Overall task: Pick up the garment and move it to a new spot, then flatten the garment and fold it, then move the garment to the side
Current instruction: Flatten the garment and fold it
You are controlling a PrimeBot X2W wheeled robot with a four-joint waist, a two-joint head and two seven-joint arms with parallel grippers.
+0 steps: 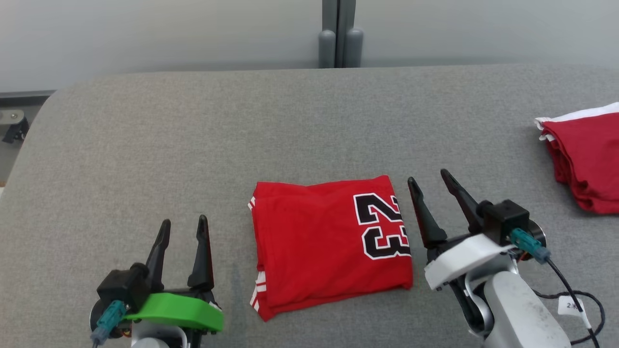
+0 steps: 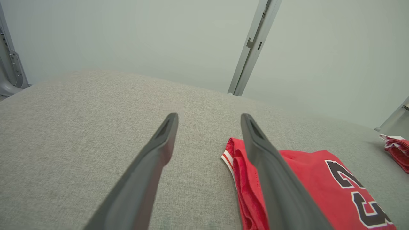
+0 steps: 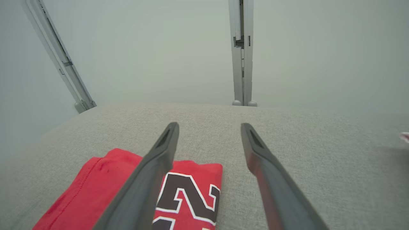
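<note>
The fold looks done, so the step in hand is probably the move to the side. At the lower left of the head view, the left end effector point(image 1: 184, 220) sits released, fingers spread and holding nothing, a little apart from the garment's left edge. The garment point(image 1: 314, 241) lies in the middle of the grey surface point(image 1: 193, 121), nearer the robot than the far edge. Just beside its right edge, the right end effector point(image 1: 427, 176) is likewise released and empty.

To shift the bundle well, each side should pinch through all the layers at once, low on the edge, so the fold does not peel open. Lift both sides level and together. A second red pile point(image 1: 587, 159) rests at the far right, so a drop spot there should stay apart from it.

The garment is a bright red, roughly square bundle. White stripes point(image 1: 256, 290) show at its left corners, soft creases run across the middle, and a black, white-edged number 23 point(image 1: 382, 224) sits sideways by the right edge. The layers look slightly uneven along the near left edge.
</note>
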